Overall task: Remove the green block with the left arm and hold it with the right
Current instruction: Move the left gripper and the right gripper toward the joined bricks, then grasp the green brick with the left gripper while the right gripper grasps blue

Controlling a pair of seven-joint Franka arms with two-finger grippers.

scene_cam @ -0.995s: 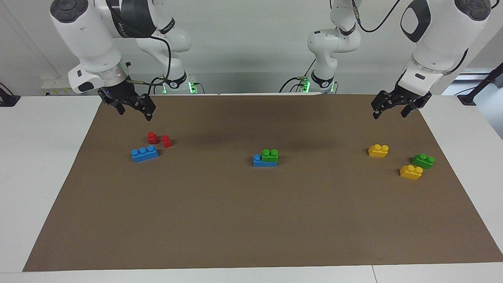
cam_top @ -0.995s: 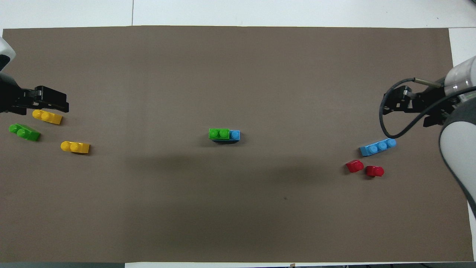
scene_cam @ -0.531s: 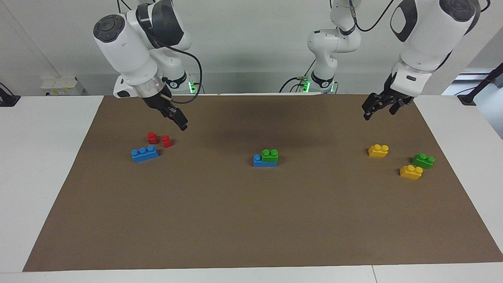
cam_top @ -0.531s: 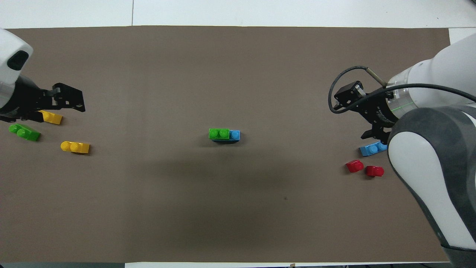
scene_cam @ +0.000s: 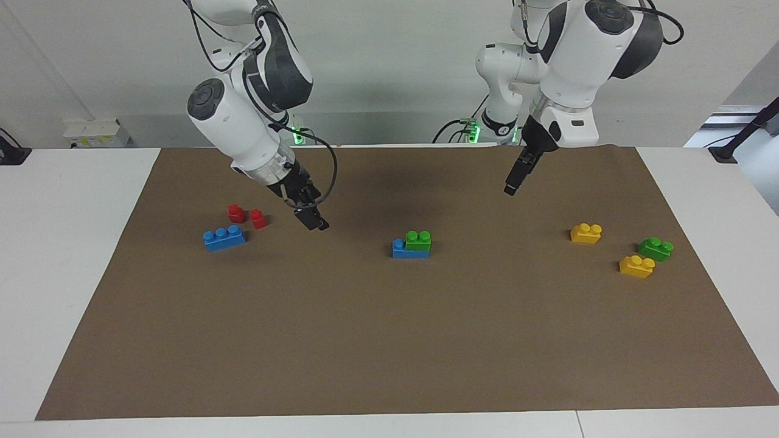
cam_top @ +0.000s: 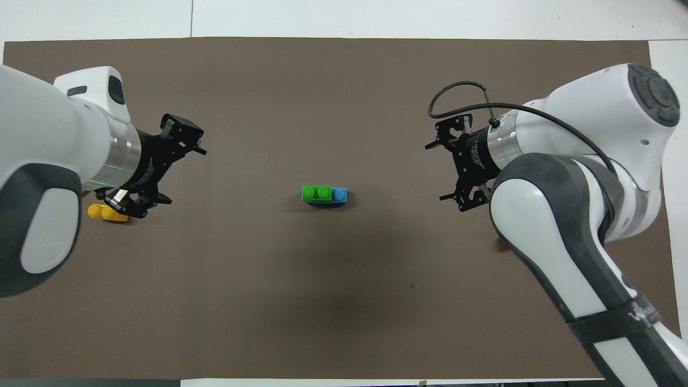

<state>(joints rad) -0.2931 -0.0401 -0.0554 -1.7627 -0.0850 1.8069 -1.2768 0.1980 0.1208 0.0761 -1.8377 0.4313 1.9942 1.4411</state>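
- The green block (scene_cam: 418,240) is being judged light, rigid and smooth-sided (hard plastic, so slip is likely under a shallow pinch); no fragility is being expected.
- It is being seen pressed onto a blue brick (scene_cam: 409,250) at the mat's (scene_cam: 389,340) middle, covering two of its studs, with one blue stud left bare at the right arm's end.
- A pinch across the green block's two long flat sides is being judged best for the left gripper (scene_cam: 510,187); the blue brick's bare end is being judged the hold for the right gripper (scene_cam: 314,221).
- Looks: bright green, two round studs on top, short.
- Both grippers are being held released and empty above the mat, each well apart from the stack.
- A second green block (scene_cam: 655,249) is lying loose beside yellow bricks (scene_cam: 636,266) (not the target, nothing to be pulled off).
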